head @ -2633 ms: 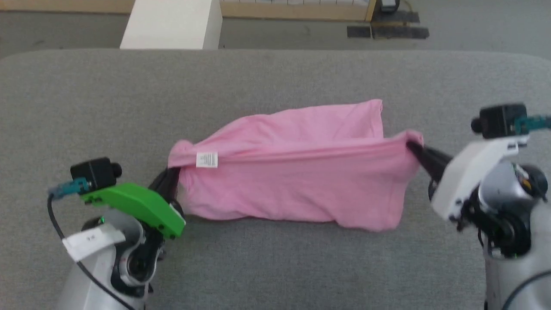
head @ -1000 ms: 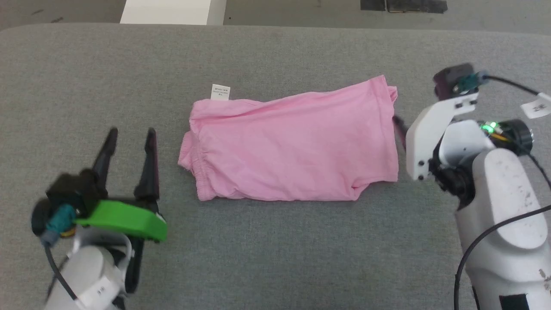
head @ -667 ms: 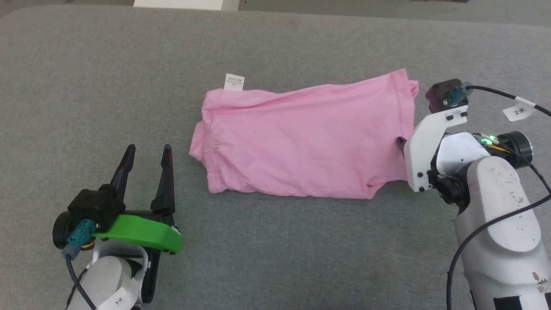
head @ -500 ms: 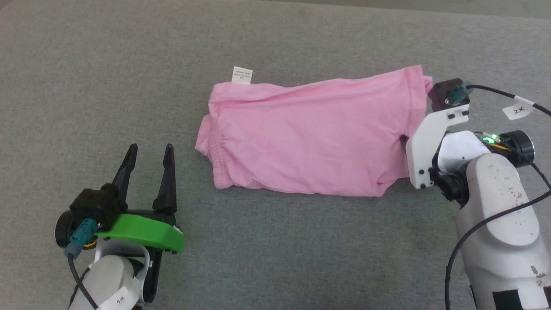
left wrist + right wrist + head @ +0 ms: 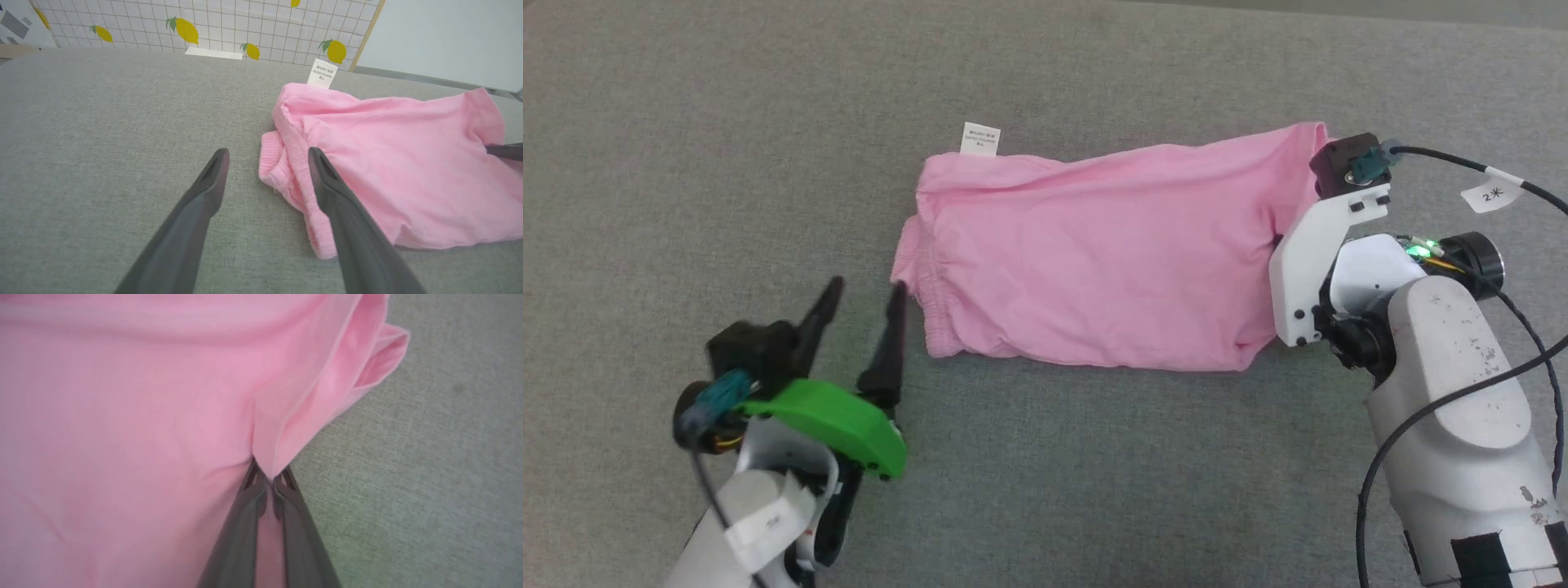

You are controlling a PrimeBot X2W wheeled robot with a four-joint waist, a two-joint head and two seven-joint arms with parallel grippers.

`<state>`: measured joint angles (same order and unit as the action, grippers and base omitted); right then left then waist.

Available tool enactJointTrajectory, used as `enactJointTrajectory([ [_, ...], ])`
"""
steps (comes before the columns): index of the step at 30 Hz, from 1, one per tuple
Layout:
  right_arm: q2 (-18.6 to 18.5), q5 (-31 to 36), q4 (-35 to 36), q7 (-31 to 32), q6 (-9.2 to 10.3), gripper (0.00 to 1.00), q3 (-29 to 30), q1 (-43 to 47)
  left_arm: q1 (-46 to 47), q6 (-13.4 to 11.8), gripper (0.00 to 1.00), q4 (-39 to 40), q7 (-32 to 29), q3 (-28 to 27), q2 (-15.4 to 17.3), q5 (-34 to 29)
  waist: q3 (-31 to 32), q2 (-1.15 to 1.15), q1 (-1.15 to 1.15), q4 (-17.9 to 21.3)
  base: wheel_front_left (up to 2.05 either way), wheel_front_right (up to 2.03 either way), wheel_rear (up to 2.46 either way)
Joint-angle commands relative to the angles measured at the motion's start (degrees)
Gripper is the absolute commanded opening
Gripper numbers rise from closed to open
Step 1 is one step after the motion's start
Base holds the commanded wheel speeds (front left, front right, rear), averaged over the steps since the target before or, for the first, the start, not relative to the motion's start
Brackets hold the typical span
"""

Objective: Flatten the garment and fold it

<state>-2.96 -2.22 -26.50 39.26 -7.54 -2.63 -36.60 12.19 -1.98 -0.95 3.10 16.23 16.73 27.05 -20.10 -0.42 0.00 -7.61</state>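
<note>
The left tool point(image 5: 867, 284) sits nearest the robot, over the grey fabric-covered counter point(image 5: 686, 122), with its two dark fingers spread wide and nothing between them. Its fingers point toward the left end of the garment point(image 5: 1094, 253). In the left wrist view one finger overlaps the gathered waistband point(image 5: 286, 171), while the other lies over bare counter. Contact between that finger and the waistband cannot be confirmed. The right tool point(image 5: 269, 471) is at the opposite end of the garment, with its fingers brought together to a narrow gap and clamped on a pinch of pink fabric at the right-hand edge. The fabric rises into a small peaked fold at the fingertips. In the head view the white wrist bracket point(image 5: 1311, 261) covers those fingers. The garment lies lengthwise across the middle of the counter, between the two tools, mostly flat with shallow wrinkles. The waistband is at the robot's left and a loose folded hem point(image 5: 384, 351) at the right. A small white label point(image 5: 980, 139) projects from the far left corner of the garment and lies on the counter. Beyond the counter, the left wrist view shows a white gridded wall panel printed with yellow lemons point(image 5: 184, 28).
</note>
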Motion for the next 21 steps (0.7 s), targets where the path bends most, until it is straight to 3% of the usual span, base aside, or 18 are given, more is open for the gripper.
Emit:
enactJointTrajectory([
  [1, -0.01, -0.54, -0.12, -0.34, 0.05, 0.00, 0.35, 1.21, 1.44, 0.18, 1.00, 0.72, -3.45, 0.87, 0.34, 0.58, 0.64, 0.42, 0.00, 0.58, 0.00, 0.00, 0.00],
  [5, -0.05, -1.27, 1.47, -0.73, 0.05, 0.00, 0.97, 1.72, 3.74, -1.45, 1.00, 1.91, -16.02, 3.01, 0.81, 2.24, 1.07, 0.42, 0.00, 1.34, 0.00, 0.00, 0.00],
  [6, -0.04, -1.61, 2.47, -0.62, 0.05, 0.00, 0.77, 1.98, 6.51, -2.70, 1.00, 2.20, -23.55, 4.28, 1.04, 2.67, 0.90, 0.42, 0.00, 1.94, 0.00, 0.00, 0.00],
  [7, -0.04, -1.77, 2.73, -0.55, 0.05, 0.00, 0.58, 2.10, 7.52, -3.37, 1.00, 1.69, -26.33, 4.70, 1.16, 2.68, 0.79, 0.42, 0.00, 2.18, 0.00, 0.00, 0.00],
  [11, 0.00, -2.43, 3.48, -0.25, 0.05, 0.00, -0.68, 2.02, 10.57, -5.53, 1.00, -1.59, -33.92, 5.99, 2.24, 1.42, 0.01, 0.42, 0.00, 3.43, 0.00, 0.00, 0.00],
  [15, 0.03, -3.15, 3.95, -0.11, 0.05, 0.00, -2.02, 1.71, 11.71, -7.31, 1.00, -4.91, -36.91, 6.08, 3.09, 0.46, -0.78, 0.42, 0.00, 4.54, 0.00, 0.00, 0.00],
  [16, 0.04, -3.40, 4.08, -0.12, 0.05, 0.00, -2.37, 1.62, 11.66, -7.30, 0.71, -5.56, -37.23, 5.98, 3.22, 0.71, -1.02, 0.42, 0.00, 4.86, 0.00, 0.00, 0.00],
  [17, 0.04, -3.60, 4.18, -0.21, 0.05, 0.00, -2.55, 1.57, 11.59, -7.05, 0.29, -5.93, -37.22, 5.86, 3.19, 1.15, -1.12, 0.42, 0.00, 4.98, 0.00, 0.00, 0.00],
  [18, 0.05, -3.76, 4.29, -0.31, 0.05, 0.00, -2.71, 1.56, 11.41, -6.53, 0.00, -6.34, -37.18, 5.90, 3.33, 1.55, -1.19, 0.42, 0.00, 5.10, 0.00, 0.00, 0.00],
  [21, 0.05, -3.90, 4.54, -0.42, 0.05, 0.00, -2.86, 1.77, 10.99, -5.33, 0.00, -6.80, -36.34, 5.59, 3.17, 2.92, -1.40, 0.42, 0.00, 5.11, 0.00, 0.00, 0.00],
])
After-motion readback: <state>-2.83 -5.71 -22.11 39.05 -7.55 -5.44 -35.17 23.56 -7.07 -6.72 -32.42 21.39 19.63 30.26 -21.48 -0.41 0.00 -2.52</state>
